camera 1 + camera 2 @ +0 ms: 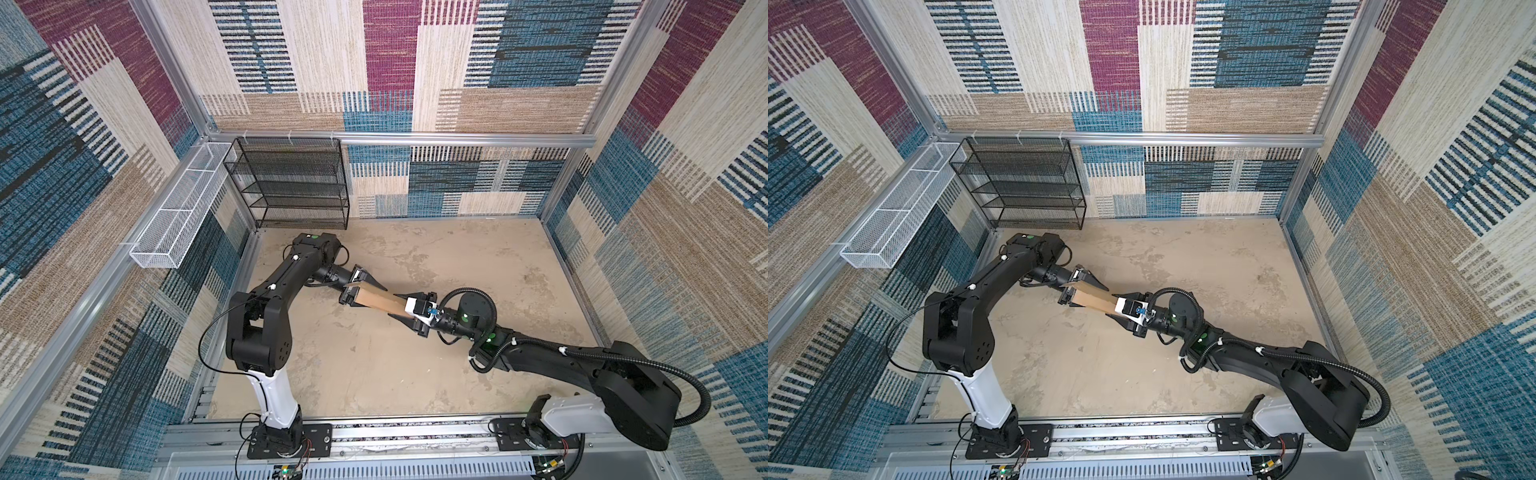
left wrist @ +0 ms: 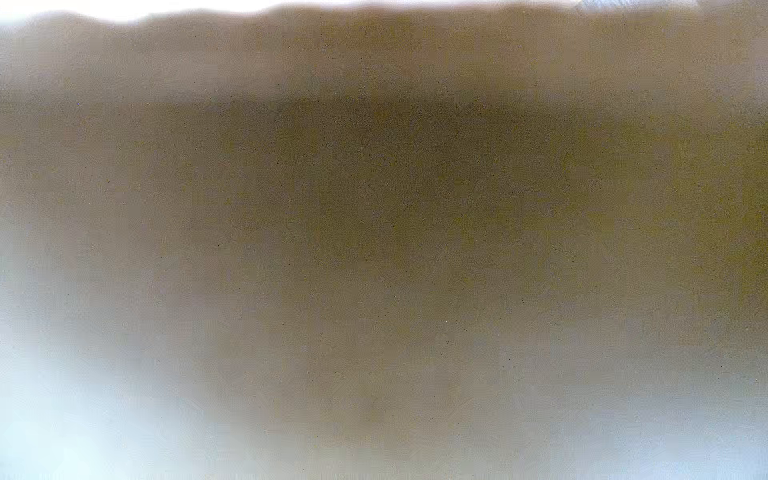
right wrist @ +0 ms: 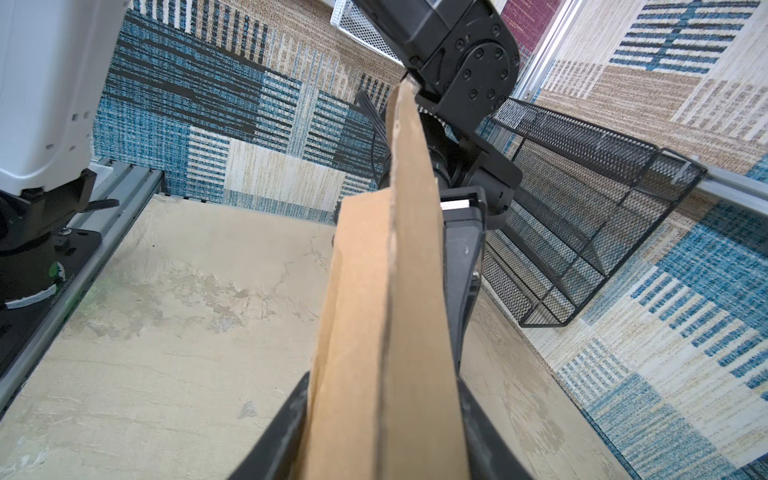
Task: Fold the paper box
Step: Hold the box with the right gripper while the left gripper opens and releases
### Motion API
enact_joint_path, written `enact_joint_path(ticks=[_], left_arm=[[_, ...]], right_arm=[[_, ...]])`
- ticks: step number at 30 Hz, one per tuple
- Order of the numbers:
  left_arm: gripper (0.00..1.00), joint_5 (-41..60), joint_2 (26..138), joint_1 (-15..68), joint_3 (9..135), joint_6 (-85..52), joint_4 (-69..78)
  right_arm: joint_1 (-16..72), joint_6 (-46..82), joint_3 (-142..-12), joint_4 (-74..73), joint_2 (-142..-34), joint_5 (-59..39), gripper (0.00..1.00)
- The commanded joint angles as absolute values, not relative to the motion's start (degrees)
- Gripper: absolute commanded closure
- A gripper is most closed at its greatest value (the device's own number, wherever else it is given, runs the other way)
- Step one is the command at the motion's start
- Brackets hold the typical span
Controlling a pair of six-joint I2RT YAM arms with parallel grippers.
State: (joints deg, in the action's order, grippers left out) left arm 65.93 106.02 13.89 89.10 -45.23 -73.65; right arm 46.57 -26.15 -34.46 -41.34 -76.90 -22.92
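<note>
Black fingers (image 3: 286,432) of the right gripper (image 3: 382,390) pinch one end of the paper box (image 3: 374,291), and the left gripper (image 1: 368,293) grips the other end. So it hangs roughly on edge above the middle of the table (image 1: 415,374). My worry: any uneven twist could buckle the cardboard or slip it loose. Plenty of room around, with the black mesh rack (image 1: 291,187) well apart.

Bright, even light, faint shadows; both top views bow at edges; the paper box (image 2: 374,187) fills the left wrist view, wholly blurred.
</note>
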Motion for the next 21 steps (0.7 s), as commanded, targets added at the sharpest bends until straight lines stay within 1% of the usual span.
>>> enact_joint_path(ticks=[1,6,12,21], left_arm=[[0.61,67.3,106.7,14.3,91.0,-43.2,-74.4],[0.47,66.2,108.3,13.3,93.7,-40.1,-75.9],[0.37,63.8,108.7,11.6,96.1,-39.7,-75.9],[0.29,61.6,107.7,8.5,96.8,-38.5,-76.0]], right_arm=[[46.8,-26.1,-35.0,-41.4,-76.8,-22.0,0.57],[46.8,-26.5,-35.1,-40.0,-75.6,-22.0,0.57],[46.8,-27.2,-34.5,-39.3,-74.9,-22.1,0.58],[46.8,-27.5,-34.5,-39.0,-74.4,-22.3,0.58]])
